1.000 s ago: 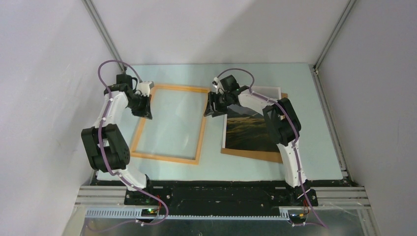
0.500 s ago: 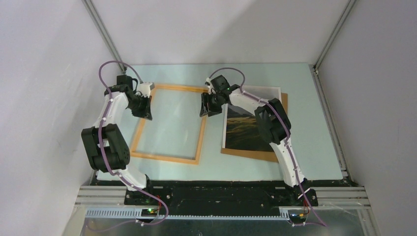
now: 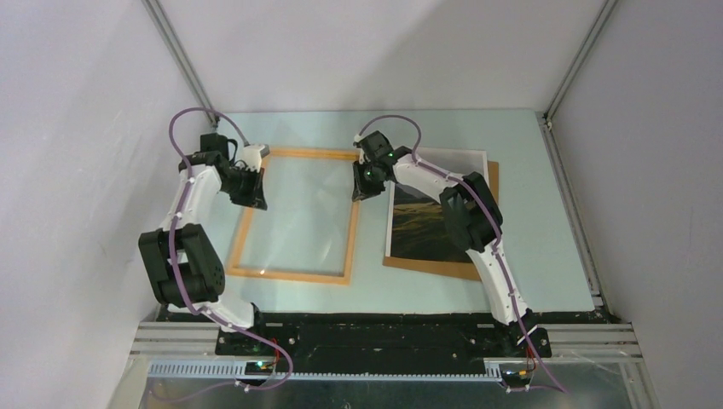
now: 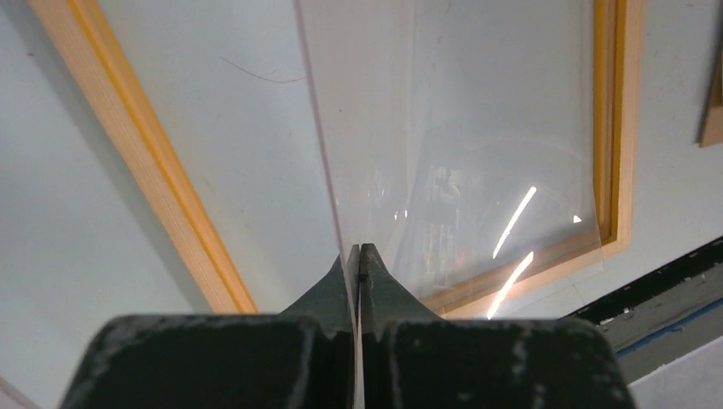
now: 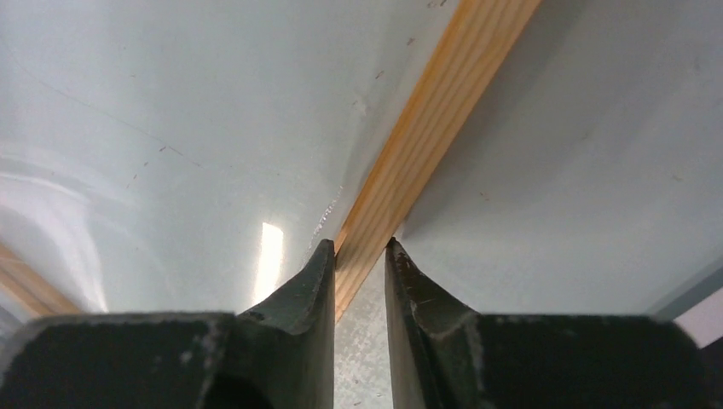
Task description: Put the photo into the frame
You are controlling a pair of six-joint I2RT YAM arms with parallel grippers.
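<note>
Prepping the frame (image 3: pixel 292 276) rn imo: left gripper (image 4: pixel 359 251) is pinching the clear pane (image 4: pixel 477 128) edge tight, and right gripper (image 5: pixel 358 247) is sitting narrow, jaws hugging the frame's right rail. Photo (image 3: pixel 418 234) is lying face up on the brown board (image 3: pixel 443 269) just right of the frame, not in yet. Next it's needing the pane sorted, then picking up the photo w/o creasing it.

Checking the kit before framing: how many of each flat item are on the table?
Frame: 1
Clear pane: 1
Photo: 1
Backing board: 1
Total: 4
</note>
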